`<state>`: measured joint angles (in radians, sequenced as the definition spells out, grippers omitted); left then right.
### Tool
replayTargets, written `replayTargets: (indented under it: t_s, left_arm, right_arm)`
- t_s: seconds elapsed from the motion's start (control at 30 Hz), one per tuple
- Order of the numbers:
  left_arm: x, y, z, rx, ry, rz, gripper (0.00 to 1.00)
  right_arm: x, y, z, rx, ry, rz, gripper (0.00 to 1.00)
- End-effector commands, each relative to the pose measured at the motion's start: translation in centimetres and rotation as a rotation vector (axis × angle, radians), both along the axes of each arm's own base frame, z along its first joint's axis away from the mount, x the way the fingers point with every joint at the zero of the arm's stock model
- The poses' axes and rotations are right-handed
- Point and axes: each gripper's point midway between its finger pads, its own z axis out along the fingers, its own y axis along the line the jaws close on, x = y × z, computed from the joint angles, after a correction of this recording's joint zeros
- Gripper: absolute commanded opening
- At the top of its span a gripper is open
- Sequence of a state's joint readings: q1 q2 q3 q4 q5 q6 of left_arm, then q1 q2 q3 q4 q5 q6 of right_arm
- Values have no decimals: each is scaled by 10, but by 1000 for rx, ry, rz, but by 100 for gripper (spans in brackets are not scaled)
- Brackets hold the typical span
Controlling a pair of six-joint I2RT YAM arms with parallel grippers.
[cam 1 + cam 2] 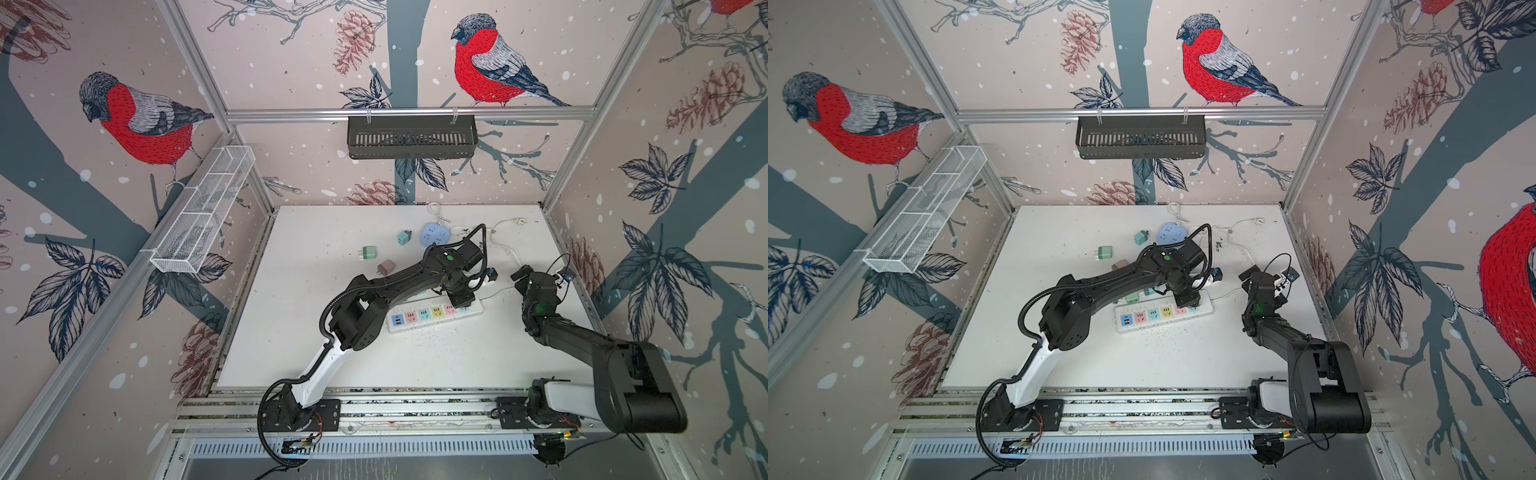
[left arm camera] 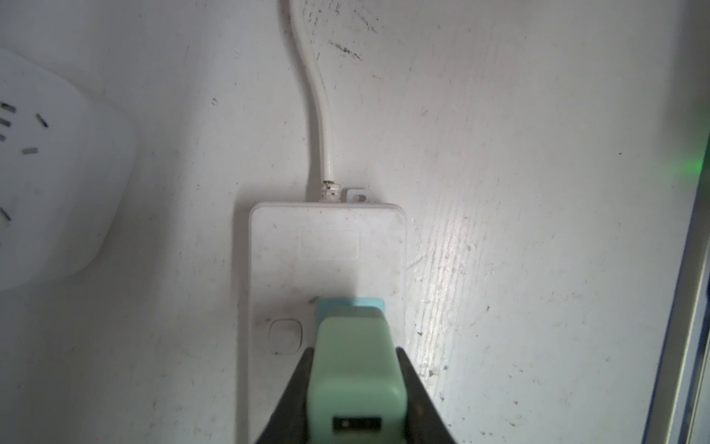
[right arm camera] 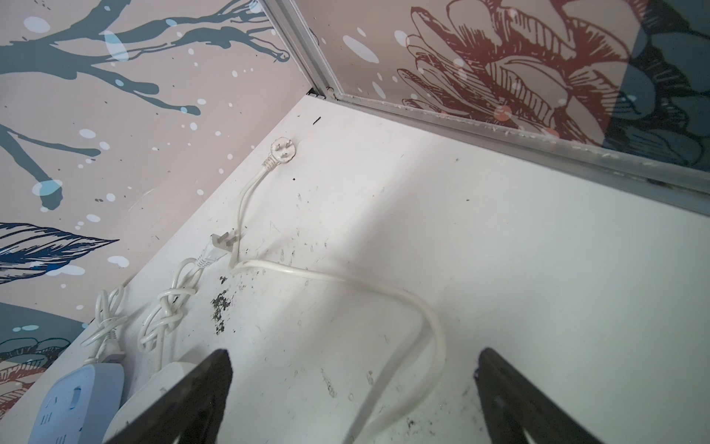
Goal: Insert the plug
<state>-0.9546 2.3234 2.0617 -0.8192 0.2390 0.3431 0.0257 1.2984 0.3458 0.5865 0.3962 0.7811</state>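
The white worktop [image 1: 270,299] fills the lower middle of both top views, with two black arms reaching in from the bottom edge. On the walls above it there's a white mesh basket [image 1: 203,208] at the left of the frame and a black basket [image 1: 411,137] top centre. The long white power strip [image 1: 432,316] lies a bit right of centre, with a row of coloured sockets along it. A rounded blue socket block [image 1: 434,235] sits nearer the back edge, well apart from the strip.

The left hand [image 1: 461,298] is down over the end of the strip toward the right of the frame. In the left wrist view it's clenched on the mint green plug [image 2: 355,388] at bottom centre, a finger on each side. The plug sits right over the pale blue socket [image 2: 349,305] at the strip's cord end, just beside a small button [image 2: 285,335]. Can't tell if the prongs are fully in, since they're hidden.

The right hand [image 1: 523,274] hangs further right, off the strip. Its wrist view shows it spread wide with nothing in it, and the white cord [image 3: 384,286] lying on the worktop beyond.

Smaller stuff left of the blue block:
- teal adapter [image 1: 404,237]
- green adapter [image 1: 369,252]
- pinkish brown adapter [image 1: 386,267]

A little white wall plug [image 3: 283,150] lies near the back corner.
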Motion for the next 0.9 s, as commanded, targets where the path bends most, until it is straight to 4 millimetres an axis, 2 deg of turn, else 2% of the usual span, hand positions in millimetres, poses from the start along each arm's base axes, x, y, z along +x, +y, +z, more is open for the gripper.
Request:
replayTargets:
  t_s: [0.0,0.17,0.3,0.47,0.6,0.87]
  left_arm:
    - [3,11,-10,82,-13,24,0]
    - [6,15,-14,110,-27,38,0]
    - [9,21,-8,132,-41,61,0]
    - [2,23,-4,128,-36,51,0]
    - [-1,19,1,114,-39,41,0]
    - [-8,11,-4,99,-18,12,0]
  right_arm:
    - [5,1,7,-2,-28,7,100]
    - [3,1,7,-2,-34,4,100]
    - [4,1,7,-2,-28,5,100]
    - [3,1,7,-3,-32,4,100]
    - [4,1,7,-3,-30,4,100]
    - [4,1,7,-3,-30,4,100]
